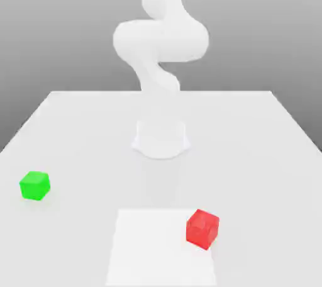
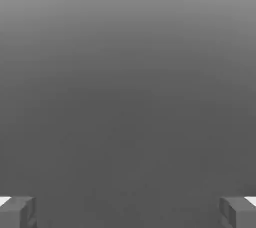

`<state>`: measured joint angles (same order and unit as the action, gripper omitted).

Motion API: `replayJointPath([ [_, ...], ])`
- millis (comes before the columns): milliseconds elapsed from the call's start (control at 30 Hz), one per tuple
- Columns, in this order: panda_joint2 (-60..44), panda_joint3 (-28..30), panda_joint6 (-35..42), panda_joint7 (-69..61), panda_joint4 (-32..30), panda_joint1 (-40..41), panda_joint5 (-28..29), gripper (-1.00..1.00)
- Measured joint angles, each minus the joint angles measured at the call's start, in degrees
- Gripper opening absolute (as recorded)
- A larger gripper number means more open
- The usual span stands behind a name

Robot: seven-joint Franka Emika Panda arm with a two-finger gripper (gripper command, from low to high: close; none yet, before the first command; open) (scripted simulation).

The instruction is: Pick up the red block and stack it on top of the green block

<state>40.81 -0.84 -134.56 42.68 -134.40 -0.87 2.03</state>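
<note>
The red block point(image 1: 202, 229) rests on the white table point(image 1: 264, 153), near the front and toward the exterior view's right. Far off at the exterior view's left sits the green block point(image 1: 34, 185), also on the table and apart from the red one. The white arm point(image 1: 160, 40) rises from its base point(image 1: 161, 140) at the table's middle and bends up out of the picture. In the hand view my gripper point(image 2: 128, 212) is open, its two grey fingertips point(image 2: 20, 212) standing wide apart with nothing between them, against a plain grey background.
A brighter white rectangle point(image 1: 157, 251) lies in the foreground in front of the base; the red block overlaps its right edge. The table's far edge point(image 1: 161, 92) runs behind the arm, and its side edges slant outward toward the front.
</note>
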Motion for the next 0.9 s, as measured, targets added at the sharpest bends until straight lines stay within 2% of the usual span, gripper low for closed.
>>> replayJointPath([
  [200,-13.3,-0.8,-7.2,-8.9,-6.7,-2.5,4.4,0.0],
  [400,-26.0,-0.3,-14.1,-19.3,-13.1,-5.2,5.9,0.0],
  [533,-34.1,-0.1,-18.9,-28.2,-17.4,-7.3,4.3,0.0],
  [667,-42.0,-1.1,-23.9,-38.8,-21.4,-9.5,-0.5,0.0],
  [867,-54.1,-0.8,-33.9,-40.3,-20.7,-9.6,-0.6,0.0],
  [900,-55.6,-0.6,-35.2,-40.2,-20.5,-9.8,-0.4,-1.0],
])
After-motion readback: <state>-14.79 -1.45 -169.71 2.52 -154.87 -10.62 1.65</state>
